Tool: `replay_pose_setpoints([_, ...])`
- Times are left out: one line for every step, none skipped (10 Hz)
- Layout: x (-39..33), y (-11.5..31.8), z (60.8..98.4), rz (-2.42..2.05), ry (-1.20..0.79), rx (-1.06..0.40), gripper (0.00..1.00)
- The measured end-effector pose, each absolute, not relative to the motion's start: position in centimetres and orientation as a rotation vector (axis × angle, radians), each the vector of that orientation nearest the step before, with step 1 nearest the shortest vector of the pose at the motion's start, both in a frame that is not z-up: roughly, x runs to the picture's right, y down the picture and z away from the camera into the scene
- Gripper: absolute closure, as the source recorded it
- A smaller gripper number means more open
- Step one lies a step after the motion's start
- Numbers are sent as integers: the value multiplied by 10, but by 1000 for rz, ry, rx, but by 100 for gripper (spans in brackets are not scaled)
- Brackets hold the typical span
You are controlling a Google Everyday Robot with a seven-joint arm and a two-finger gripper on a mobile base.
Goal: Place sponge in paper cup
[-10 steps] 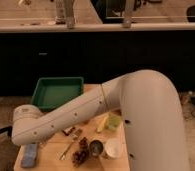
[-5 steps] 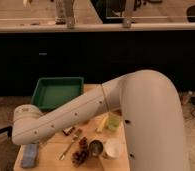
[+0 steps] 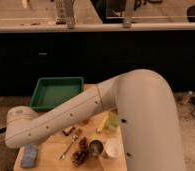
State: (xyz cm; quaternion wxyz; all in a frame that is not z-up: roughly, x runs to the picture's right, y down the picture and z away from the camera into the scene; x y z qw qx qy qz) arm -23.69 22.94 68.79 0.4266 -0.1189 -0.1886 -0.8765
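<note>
A blue sponge (image 3: 28, 156) lies at the front left corner of the small wooden table (image 3: 51, 150). A white paper cup (image 3: 112, 148) stands upright at the front right of the table, well apart from the sponge. My big white arm (image 3: 91, 107) runs from the right down to a joint at the left (image 3: 18, 131), just above the sponge. My gripper does not show: it lies past that joint, hidden or out of frame.
A green tray (image 3: 56, 92) sits at the back of the table. A metal cup (image 3: 96, 147), a dark bunch like grapes (image 3: 81, 156), a utensil (image 3: 70, 146) and a yellowish item (image 3: 110, 121) crowd the middle. A dark counter runs behind.
</note>
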Motion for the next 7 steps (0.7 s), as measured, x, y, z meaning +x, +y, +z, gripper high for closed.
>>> replay_pose_setpoints([-241, 231, 682, -2187, -466, -309, 20])
replay_pose_setpoints([-245, 233, 677, -2169, -470, -324, 20])
replay_pose_setpoints([-253, 237, 671, -2141, -482, -344, 20])
replay_pose_setpoints([-262, 241, 664, -2092, -497, -365, 20])
replay_pose_setpoints([-269, 245, 660, -2050, -506, -373, 20])
replay_pose_setpoints([-279, 252, 656, -1995, -523, -381, 20])
replay_pose_setpoints([-287, 257, 655, -1961, -539, -386, 20])
